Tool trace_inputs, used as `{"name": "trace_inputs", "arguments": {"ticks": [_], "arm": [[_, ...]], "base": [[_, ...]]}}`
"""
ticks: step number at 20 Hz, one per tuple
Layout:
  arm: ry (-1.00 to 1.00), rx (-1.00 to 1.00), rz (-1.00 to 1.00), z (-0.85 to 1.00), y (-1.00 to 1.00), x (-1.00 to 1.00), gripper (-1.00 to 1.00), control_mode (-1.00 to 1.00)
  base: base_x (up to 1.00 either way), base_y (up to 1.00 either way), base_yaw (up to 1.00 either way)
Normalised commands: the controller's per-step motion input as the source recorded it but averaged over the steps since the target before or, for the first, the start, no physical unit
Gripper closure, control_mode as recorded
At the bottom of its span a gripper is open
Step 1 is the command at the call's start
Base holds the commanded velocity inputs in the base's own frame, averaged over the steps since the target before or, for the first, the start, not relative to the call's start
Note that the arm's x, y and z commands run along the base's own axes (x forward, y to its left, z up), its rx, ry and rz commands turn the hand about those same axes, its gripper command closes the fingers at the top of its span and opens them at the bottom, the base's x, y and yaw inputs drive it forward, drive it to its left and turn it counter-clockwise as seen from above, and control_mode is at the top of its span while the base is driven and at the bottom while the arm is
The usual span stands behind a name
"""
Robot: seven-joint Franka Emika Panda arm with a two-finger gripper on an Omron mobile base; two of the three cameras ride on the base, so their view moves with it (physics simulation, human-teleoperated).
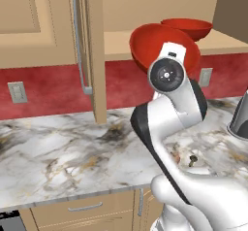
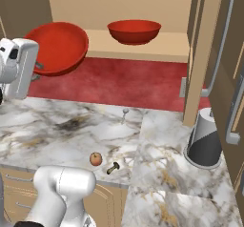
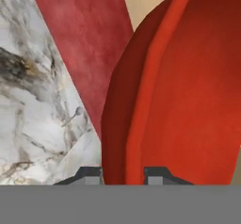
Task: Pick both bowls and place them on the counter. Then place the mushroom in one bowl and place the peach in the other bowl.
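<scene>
Bowl (image 2: 57, 47), glossy red and tilted on edge, hangs in the air above the counter (image 2: 71, 130), its rim pinched between the narrow fingers (image 3: 124, 175). Likely rigid, light and slippery; a rim grip suits it. Second bowl (image 2: 134, 31) sits on the shelf.

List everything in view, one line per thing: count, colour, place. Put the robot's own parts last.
held bowl: one, glossy red, tilted on edge in the air above the counter, rim pinched in the gripper
shelf bowl: one, glossy red, upright on the tan shelf
peach: one, reddish-orange, on the counter near its front edge
mushroom: one, brown, on the counter just beside the peach
counter: one, white-grey veined marble, below the shelf
paper towel roll on a holder: one, white and grey, on the counter at the right
backsplash: red, behind the counter
gripper: one, dark tips, shut on the held bowl's rim
</scene>
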Motion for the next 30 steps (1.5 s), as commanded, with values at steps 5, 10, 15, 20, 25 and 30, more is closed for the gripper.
{"name": "trace_inputs", "arguments": {"ticks": [5, 10, 15, 20, 25, 30], "arm": [[0.01, 0.06, -0.05, -0.4, 0.0, -0.89, 1.0, -1.0], [0.11, -0.01, 0.0, -0.71, 0.07, -0.26, 1.0, -1.0], [0.15, -0.03, 0.0, -0.97, 0.15, -0.01, 1.0, -1.0], [0.12, -0.02, 0.0, -0.91, 0.28, 0.27, 1.0, -1.0], [0.06, -0.05, 0.01, -0.8, 0.22, 0.38, 1.0, -1.0], [0.02, -0.08, 0.02, -0.65, 0.0, 0.34, 1.0, -1.0]], "base": [[0.0, 0.0, 0.0], [0.0, 0.0, 0.0], [0.0, 0.0, 0.0], [0.0, 0.0, 0.0], [0.0, 0.0, 0.0], [0.0, 0.0, 0.0]]}}
